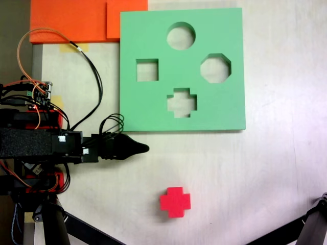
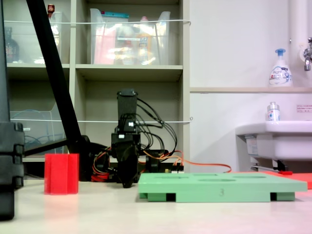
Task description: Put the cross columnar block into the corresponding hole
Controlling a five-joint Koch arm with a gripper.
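Both fixed views catch a small black arm at rest on a pale counter [image 1: 265, 168]. From above, its tool [image 1: 144, 148] points toward 3 o'clock as one dark tapered tip; the two jaws overlap, so whether they are parted or clenched cannot be told. From the low side view the tool [image 2: 126, 184] hangs nose-down just above the counter, again a single dark wedge, partly masked by cables.

The cross columnar block [image 1: 174, 201] stands upright on the counter at 5 o'clock from the tool tip, well apart from it, its plus-shaped top plain from above. In the side view the block [image 2: 61, 174] reads as a ribbed red column, its cross shape lost.

The green board [image 1: 143, 107] lies flat at 1 o'clock from the tool tip. The corresponding hole [image 1: 182, 102] sits near the board's lower edge in the view from above, below the round, square and octagonal cutouts. Side-on, the board [image 2: 222, 190] shows its edge and a faint digit; its cutouts are thin slivers, too flattened to tell apart.

An orange sheet [image 1: 71, 20] is cut off by the top edge of the frame from above.
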